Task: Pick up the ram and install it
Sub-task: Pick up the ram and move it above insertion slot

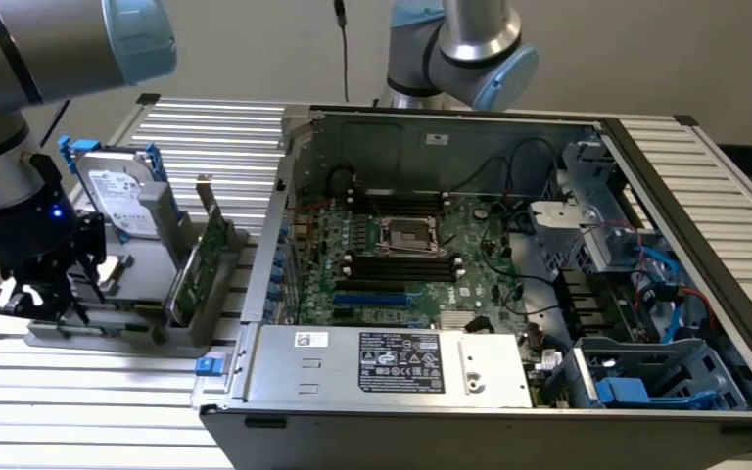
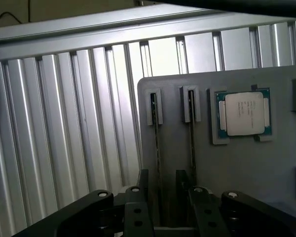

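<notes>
Hovering over the grey holder (image 1: 115,335) at nine o'clock from the computer case (image 1: 481,127), your pincer (image 1: 43,297) stands open and holds nothing. In the wrist view its fingers (image 2: 142,190) sit either side of the ram (image 2: 156,143); I cannot tell whether they touch it.

The ram stands on edge in a slot of the holder, gripped by a small end bracket. I judge this is so its thin top edge is offered for a pinch across the flat faces.

A second stick (image 2: 191,143) stands in the next slot, so one finger has only the narrow gap between the two sticks. Just past it lies the processor chip (image 2: 244,113) in its recess. The other finger has free room: the holder ends there and bare ribbed tabletop (image 2: 64,148) follows.

In the exterior view, watch the hard drive (image 1: 121,201) at one o'clock from your pincer and the green card (image 1: 212,257) at three o'clock. Both stand tall. Inside the case, the black memory slots (image 1: 402,264) lie mid-board, with cables (image 1: 664,284) crowding three o'clock.
</notes>
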Robot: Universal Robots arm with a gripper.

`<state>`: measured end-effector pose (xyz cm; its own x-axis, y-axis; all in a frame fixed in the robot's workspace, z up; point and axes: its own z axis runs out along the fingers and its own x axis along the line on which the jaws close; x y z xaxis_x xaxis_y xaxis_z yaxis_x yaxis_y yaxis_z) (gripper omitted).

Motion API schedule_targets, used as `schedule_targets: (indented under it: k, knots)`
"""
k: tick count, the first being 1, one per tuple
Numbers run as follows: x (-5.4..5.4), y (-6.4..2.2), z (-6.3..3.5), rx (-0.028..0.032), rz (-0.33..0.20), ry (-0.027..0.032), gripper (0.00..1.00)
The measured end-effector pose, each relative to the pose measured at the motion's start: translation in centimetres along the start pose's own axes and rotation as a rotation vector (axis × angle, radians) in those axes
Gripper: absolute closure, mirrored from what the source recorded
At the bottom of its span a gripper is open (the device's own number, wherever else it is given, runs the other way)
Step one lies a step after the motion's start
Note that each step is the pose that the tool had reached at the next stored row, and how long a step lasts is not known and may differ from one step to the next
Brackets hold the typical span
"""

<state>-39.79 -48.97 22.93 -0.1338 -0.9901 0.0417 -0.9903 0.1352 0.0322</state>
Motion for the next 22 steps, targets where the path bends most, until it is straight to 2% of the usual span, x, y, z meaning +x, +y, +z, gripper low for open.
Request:
schedule_targets:
  k: [7,18,22]
  knots:
    - [0.1,-0.05,0.80,0.0071,-0.013,0.0014,0.64]
    - [0.1,-0.12,1.86,0.0318,-0.064,0.0019,0.64]
    - [0.1,-0.14,2.52,0.0365,-0.071,0.0017,0.64]
